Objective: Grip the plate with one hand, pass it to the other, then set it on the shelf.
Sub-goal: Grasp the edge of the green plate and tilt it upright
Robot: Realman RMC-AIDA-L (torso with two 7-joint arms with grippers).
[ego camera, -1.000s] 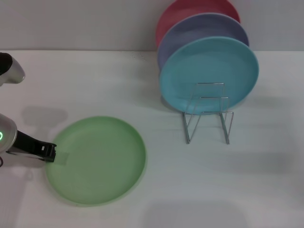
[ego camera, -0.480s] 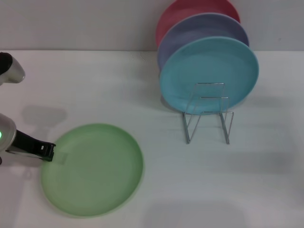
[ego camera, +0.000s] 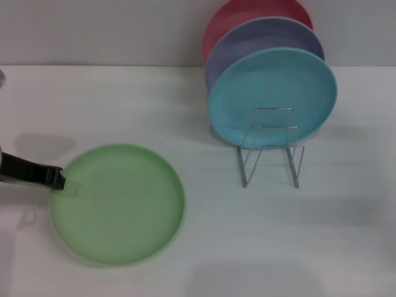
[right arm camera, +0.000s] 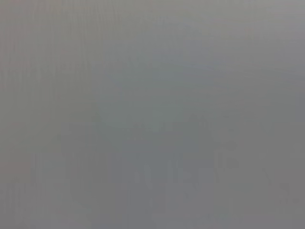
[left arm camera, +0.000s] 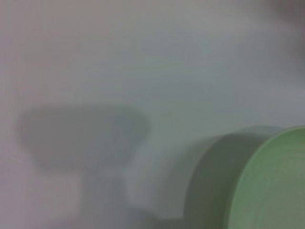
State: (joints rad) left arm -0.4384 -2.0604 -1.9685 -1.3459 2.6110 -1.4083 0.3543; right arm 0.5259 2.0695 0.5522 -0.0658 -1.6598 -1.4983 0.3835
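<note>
Green plate (ego camera: 117,204), one, near the worktop's (ego camera: 346,247) left edge, its rim clenched by the left pincer (ego camera: 65,184); three plates stand behind one rack (ego camera: 271,148).

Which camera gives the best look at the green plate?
The head view: it shows the whole plate, with the left gripper gripping its rim and the shelf to its right. The left wrist view catches only a blurred edge. The right wrist view shows none of it.
</note>
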